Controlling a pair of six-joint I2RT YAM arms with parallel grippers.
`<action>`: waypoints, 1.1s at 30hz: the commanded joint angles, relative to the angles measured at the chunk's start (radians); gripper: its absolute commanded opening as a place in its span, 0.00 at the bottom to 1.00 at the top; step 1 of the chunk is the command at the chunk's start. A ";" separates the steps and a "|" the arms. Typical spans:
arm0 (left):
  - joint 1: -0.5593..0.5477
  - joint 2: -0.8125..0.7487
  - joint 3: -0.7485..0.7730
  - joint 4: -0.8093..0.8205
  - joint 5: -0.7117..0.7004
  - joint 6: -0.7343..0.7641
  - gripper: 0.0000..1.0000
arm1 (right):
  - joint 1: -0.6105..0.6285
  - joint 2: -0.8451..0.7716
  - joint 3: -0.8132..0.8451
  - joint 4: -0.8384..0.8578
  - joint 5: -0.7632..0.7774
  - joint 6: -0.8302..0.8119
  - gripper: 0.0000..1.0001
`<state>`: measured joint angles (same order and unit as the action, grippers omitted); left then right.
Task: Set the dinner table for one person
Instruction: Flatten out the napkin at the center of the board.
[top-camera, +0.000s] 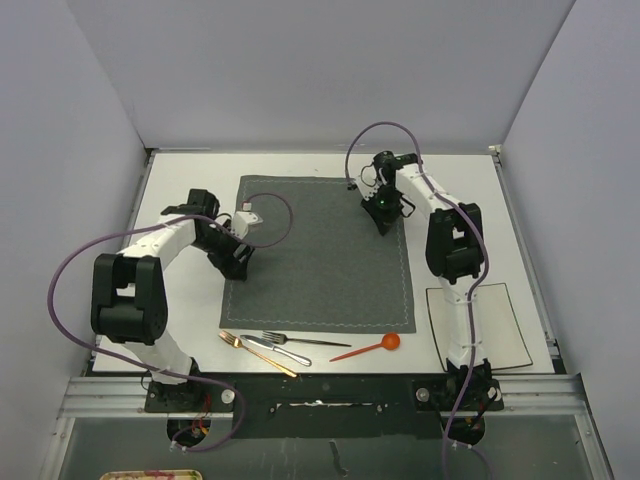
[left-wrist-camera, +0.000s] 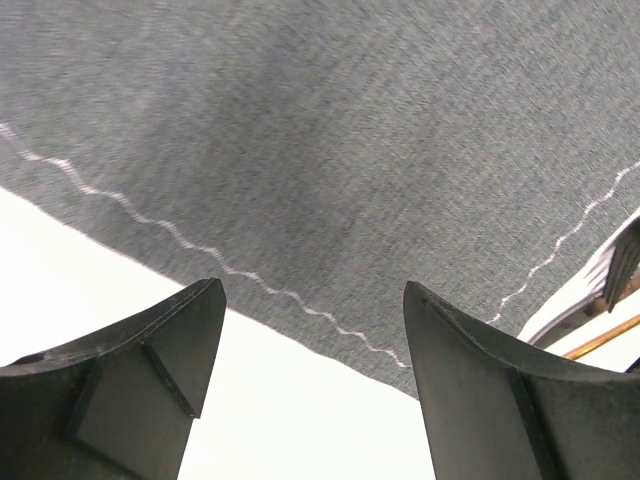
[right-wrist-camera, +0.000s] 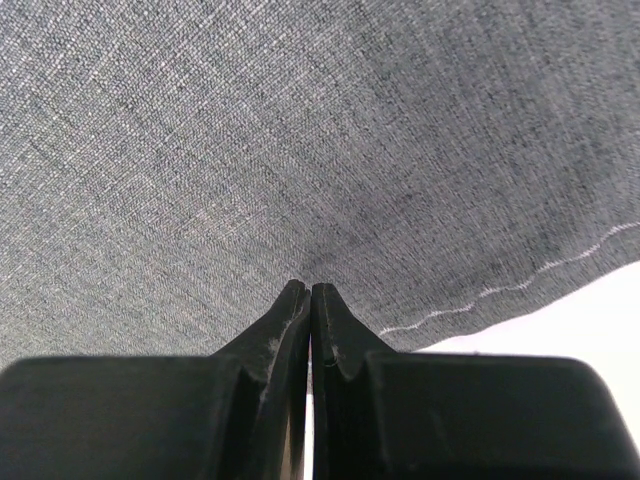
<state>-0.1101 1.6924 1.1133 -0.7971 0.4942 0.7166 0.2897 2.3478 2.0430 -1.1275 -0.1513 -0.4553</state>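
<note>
The left gripper (left-wrist-camera: 312, 300) stands with its jaws wide apart and nothing between them, over the left edge of the dark grey placemat (top-camera: 320, 250), where the cloth meets the white dinner table (top-camera: 190, 185). The right gripper (right-wrist-camera: 309, 292) has its jaws pressed together, tips at the placemat near its far right edge; whether they pinch any cloth I cannot tell. The table lies beneath both grippers and spreads all around the placemat, with cutlery (top-camera: 285, 347) on its near side.

Soft, even light fills the overhead view; shadows are faint. In the wrist views the white table (left-wrist-camera: 70, 290) nearly blows out, the placemat (right-wrist-camera: 300, 130) weave is sharp on the right and softer on the left, and the dark fingers (left-wrist-camera: 500, 400) are slightly blurred.
</note>
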 joint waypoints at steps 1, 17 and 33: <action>0.030 -0.084 0.038 0.085 -0.013 -0.039 0.71 | 0.008 0.006 0.045 0.009 -0.018 0.012 0.00; 0.052 -0.112 0.015 0.113 -0.052 -0.046 0.71 | 0.008 0.059 0.141 0.016 0.004 0.010 0.00; 0.088 -0.157 -0.020 0.209 -0.087 -0.079 0.71 | 0.014 0.114 0.181 0.025 0.008 0.020 0.00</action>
<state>-0.0357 1.5940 1.0954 -0.6655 0.4145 0.6594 0.2958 2.4485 2.1746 -1.1141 -0.1486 -0.4438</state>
